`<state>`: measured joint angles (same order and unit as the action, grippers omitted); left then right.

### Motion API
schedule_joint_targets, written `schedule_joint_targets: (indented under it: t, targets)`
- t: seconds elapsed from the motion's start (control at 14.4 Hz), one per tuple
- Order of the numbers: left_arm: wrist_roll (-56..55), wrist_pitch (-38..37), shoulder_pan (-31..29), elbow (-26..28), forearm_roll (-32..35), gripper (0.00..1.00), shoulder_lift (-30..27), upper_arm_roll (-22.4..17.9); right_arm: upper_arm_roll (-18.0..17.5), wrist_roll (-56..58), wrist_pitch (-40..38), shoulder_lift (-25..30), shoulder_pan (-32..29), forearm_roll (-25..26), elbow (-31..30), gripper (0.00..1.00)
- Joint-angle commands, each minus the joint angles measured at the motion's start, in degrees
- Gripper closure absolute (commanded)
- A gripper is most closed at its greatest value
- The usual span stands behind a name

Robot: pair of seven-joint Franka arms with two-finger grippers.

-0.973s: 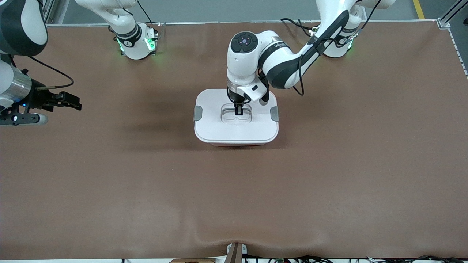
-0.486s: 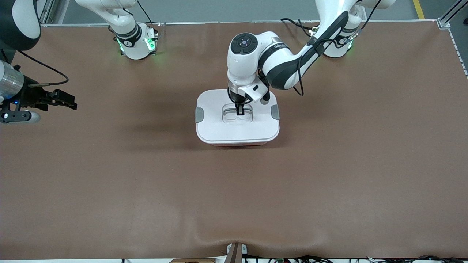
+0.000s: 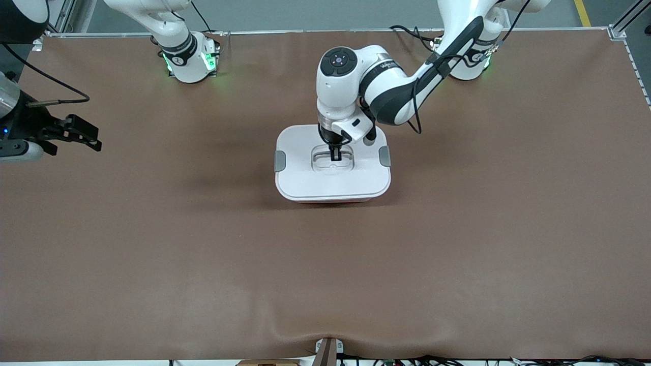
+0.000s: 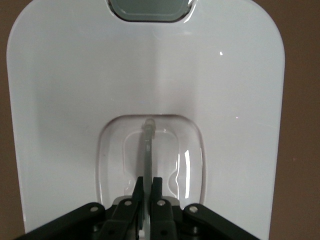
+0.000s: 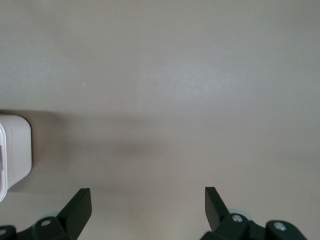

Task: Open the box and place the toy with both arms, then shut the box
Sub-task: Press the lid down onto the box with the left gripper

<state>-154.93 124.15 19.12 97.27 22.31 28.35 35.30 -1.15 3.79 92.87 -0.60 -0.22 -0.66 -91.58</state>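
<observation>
The box [image 3: 333,178] stands mid-table, its white lid over the pale pink tub, with a grey clip [image 3: 280,160] at each end. My left gripper [image 3: 335,156] reaches straight down into the lid's recessed centre and is shut on the thin clear handle [image 4: 148,150]; in the left wrist view the left gripper [image 4: 149,186] pinches that bar. My right gripper [image 3: 94,138] hangs open over bare table at the right arm's end, well apart from the box. In the right wrist view the right gripper [image 5: 147,197] holds nothing, and a corner of the box [image 5: 15,150] shows. The toy is out of view.
The brown table cover [image 3: 325,274] spreads wide around the box. Both arm bases stand along the table's back edge, the right arm's base [image 3: 188,58] lit green. A small bracket [image 3: 328,348] sits at the table's front edge, where the cover wrinkles.
The lid and my left gripper have shifted slightly toward the left arm's end of the table. My right gripper has drawn farther away from the box, toward the table's end.
</observation>
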Motion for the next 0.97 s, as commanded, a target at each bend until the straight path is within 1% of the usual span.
schedule_joint_targets:
  t: [0.0, 0.28, 0.49, 0.69, 0.83, 0.9]
  targets:
    - [-1.95, 0.74, 0.65, 0.29, 1.6, 1.0, -0.4, -0.14, 0.1, -0.36, -0.41, -1.42, 0.83, 0.31, 1.93, 0.0]
    - [-4.05, 1.0, 1.44, 0.11, 3.09, 1.0, 0.74, -0.14, 0.27, -0.27, -1.28, -1.07, 0.84, -0.65, 2.8, 0.0]
    - [-6.95, 1.35, 2.15, 0.03, 6.42, 1.0, 1.62, -0.05, 0.27, -0.62, -5.32, -0.98, 1.02, -0.13, 3.25, 0.0]
    - [-7.23, 1.88, 2.41, -0.24, 6.69, 1.0, 2.06, -0.05, 0.54, -0.71, -7.17, -0.9, 0.14, -1.54, 2.72, 0.0]
    - [-7.14, 2.06, 2.67, 0.02, 6.78, 1.0, 2.32, -0.14, 0.54, -1.06, -7.78, -0.72, 0.05, -3.37, 2.28, 0.0]
    - [-7.14, 1.97, 2.68, 0.03, 6.78, 1.0, 2.41, -0.14, 0.54, -2.98, -8.13, -0.63, 0.14, -3.91, 2.28, 0.0]
